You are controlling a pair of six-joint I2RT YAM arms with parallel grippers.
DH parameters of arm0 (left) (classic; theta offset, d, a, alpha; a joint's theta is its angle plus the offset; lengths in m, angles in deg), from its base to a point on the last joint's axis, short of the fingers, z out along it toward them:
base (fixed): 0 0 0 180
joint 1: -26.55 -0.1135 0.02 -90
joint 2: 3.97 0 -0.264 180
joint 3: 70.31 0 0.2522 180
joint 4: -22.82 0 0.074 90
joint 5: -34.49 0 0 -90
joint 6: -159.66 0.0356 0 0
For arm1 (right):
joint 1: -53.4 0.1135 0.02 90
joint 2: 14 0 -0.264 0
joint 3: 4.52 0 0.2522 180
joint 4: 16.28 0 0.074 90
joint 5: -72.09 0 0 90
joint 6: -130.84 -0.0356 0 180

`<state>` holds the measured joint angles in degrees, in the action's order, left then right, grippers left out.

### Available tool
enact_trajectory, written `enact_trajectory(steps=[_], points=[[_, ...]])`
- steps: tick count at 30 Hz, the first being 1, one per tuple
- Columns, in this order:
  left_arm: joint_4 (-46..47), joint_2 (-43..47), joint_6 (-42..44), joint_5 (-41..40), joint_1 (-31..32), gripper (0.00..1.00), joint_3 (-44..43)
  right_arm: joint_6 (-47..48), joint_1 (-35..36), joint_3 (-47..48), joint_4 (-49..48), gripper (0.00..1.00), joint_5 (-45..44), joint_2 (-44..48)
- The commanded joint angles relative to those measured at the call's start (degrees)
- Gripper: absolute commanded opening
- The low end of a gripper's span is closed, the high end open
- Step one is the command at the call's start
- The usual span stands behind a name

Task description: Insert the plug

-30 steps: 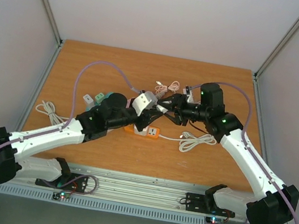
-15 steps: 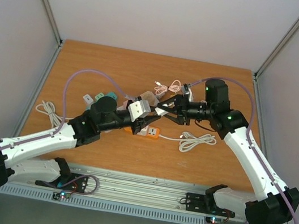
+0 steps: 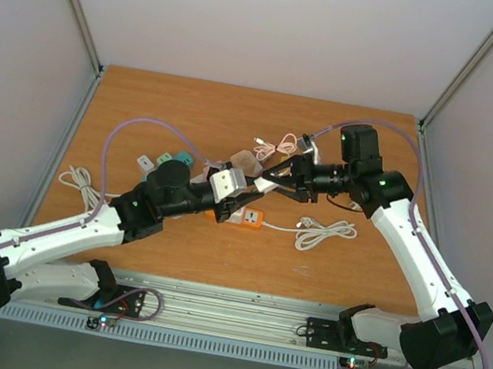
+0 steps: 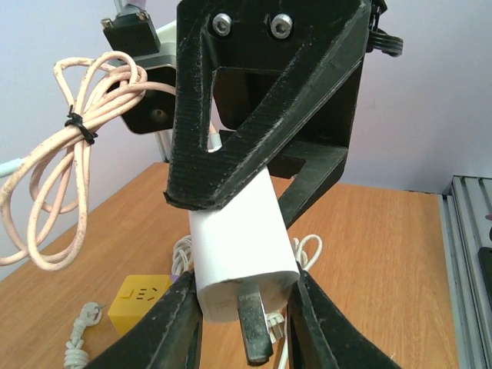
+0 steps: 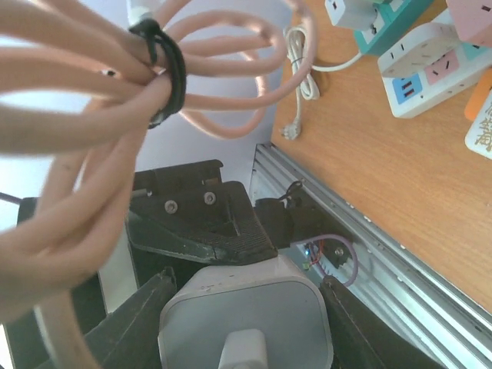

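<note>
The white plug, a square charger with dark flat prongs, is held in the air between both arms over the middle of the table. In the left wrist view my left gripper is shut on the plug's prong end. My right gripper's black fingers grip it from above. In the right wrist view my right gripper is shut on the plug's cable end. Its tied pink cable bundle hangs close to that camera. An orange and white power strip lies on the table below.
A coiled white cable lies right of the strip and another at the left. Teal and white socket blocks sit under my left arm. A yellow socket cube shows in the left wrist view. The pink cable bundle hangs behind the grippers.
Both grippers have risen a little, still joined at the plug. Both have also turned a little.
</note>
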<state>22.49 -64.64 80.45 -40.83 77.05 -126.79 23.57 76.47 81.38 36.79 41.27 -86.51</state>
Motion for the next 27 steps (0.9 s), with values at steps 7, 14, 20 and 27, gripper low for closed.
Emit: enact_trajectory(steps=[7, 14, 20, 27], points=[[-4.23, 1.16, -7.99, -16.44, 0.17, 0.93, -1.35, 11.46, -1.89, 6.72, 6.39, 0.34, -8.28, -1.58], [-27.65, 2.91, -21.87, -34.55, -0.49, 0.99, -9.62, 19.84, -5.95, 9.98, 9.01, 0.37, -32.72, -5.74], [-41.74, 7.44, -33.80, -31.75, -6.40, 0.99, -13.33, 26.06, -6.28, 12.13, 6.21, 0.37, -48.78, -11.77], [-44.95, 11.92, -35.07, -25.14, -9.10, 0.99, -12.90, 33.71, -5.05, 15.13, 1.67, 0.37, -50.19, -20.21]])
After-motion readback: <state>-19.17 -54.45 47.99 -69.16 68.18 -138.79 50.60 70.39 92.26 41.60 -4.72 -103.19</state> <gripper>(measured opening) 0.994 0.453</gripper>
